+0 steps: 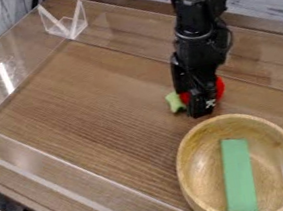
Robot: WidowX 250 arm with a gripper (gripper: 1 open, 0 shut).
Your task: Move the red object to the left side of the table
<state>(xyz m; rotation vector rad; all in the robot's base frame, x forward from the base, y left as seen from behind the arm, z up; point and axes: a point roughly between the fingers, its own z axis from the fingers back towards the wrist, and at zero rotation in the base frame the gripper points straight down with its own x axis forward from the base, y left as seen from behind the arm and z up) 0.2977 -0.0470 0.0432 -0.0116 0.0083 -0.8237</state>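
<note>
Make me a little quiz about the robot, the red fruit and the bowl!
1. True or false: the red object lies inside the wooden bowl.
2. What colour is the block in the bowl?
3. The gripper is: A) over the bowl, B) down at the red object, C) by the clear wall.

Key: 1 false, it lies on the table; 2 green; 3 B.
</note>
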